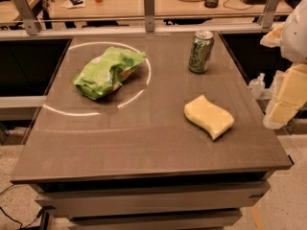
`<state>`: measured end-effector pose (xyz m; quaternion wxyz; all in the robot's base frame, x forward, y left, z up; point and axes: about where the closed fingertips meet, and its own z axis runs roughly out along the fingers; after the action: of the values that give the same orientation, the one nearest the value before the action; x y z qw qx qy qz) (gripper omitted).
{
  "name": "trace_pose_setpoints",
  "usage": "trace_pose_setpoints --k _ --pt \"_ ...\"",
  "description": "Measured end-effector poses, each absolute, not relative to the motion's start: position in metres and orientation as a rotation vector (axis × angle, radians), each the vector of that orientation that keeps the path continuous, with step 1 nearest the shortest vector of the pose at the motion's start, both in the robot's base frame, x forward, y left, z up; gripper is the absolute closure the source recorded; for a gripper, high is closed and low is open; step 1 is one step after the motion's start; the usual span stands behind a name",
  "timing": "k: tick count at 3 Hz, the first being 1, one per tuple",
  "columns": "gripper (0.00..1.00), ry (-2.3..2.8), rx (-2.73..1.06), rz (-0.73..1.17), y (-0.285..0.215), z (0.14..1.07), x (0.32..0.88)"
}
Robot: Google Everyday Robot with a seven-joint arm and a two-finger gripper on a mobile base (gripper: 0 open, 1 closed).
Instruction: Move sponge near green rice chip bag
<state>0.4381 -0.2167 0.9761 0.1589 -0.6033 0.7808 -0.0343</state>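
Note:
The pale yellow sponge (209, 116) with wavy edges lies flat on the right part of the brown table (144, 143). The light green rice chip bag (108, 71) lies crumpled at the table's back left, inside a bright ring of reflected light. My gripper (286, 97) hangs at the frame's right edge, off the table's right side and to the right of the sponge, apart from it. Its pale yellow blocky fingers (292, 87) hold nothing.
A slim green drink can (201, 51) stands upright at the back right of the table, behind the sponge. A railing with metal posts (149, 4) runs behind the table, with a desk of clutter beyond. The floor lies at the lower right.

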Motion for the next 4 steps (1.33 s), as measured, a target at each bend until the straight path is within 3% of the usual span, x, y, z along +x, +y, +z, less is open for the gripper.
trace_pose_setpoints --k 2,4 --pt "0.00 2.285 -1.644 -0.049 -0.217 0.969 0.434" --pt "0.00 2.329 -1.427 0.146 -0.199 0.930 0.406"
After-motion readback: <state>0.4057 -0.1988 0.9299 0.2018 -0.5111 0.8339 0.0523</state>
